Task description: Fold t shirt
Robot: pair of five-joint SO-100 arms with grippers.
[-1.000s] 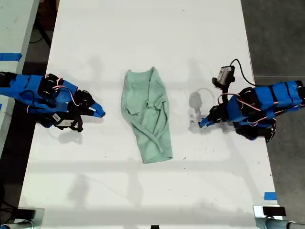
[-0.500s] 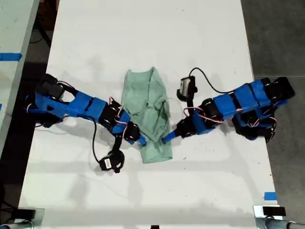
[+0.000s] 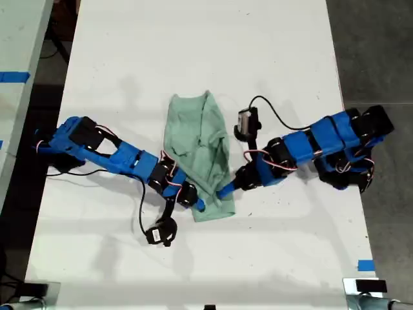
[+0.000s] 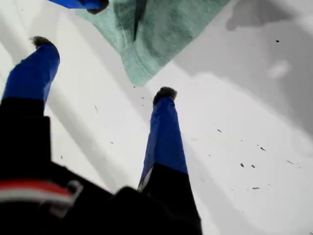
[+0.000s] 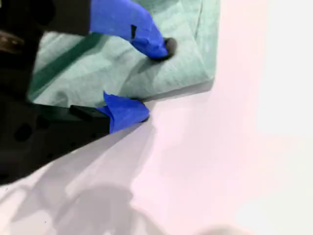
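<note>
The pale mint-green t shirt [image 3: 193, 135] lies wrinkled and folded lengthwise in the middle of the white table. Its hem end points at the exterior view's bottom. My first gripper [image 3: 224, 190], on the arm from the exterior view's right, is open. The shirt's hem corner [image 4: 137, 73] lies just ahead of my first gripper [image 4: 103, 68], untouched. My second gripper [image 3: 197, 204] reaches in from the exterior view's left. It [image 5: 156, 81] is open across the shirt's [image 5: 186, 63] long edge by the other hem corner. One finger [image 5: 146, 39] rests on the cloth; the other [image 5: 129, 112] lies at the edge.
The table [image 3: 193, 51] runs the length of the exterior view, with dark floor past its right edge. Blue tape [image 3: 364, 265] marks its lower right corner. A second surface with blue tape [image 3: 13, 76] sits at the left. A wrist camera [image 3: 158, 234] hangs off the second arm.
Both arms swung in from the table's sides to the shirt's hem end. Over the last half second the second gripper slid farther along the edge. The shirt has not moved.
</note>
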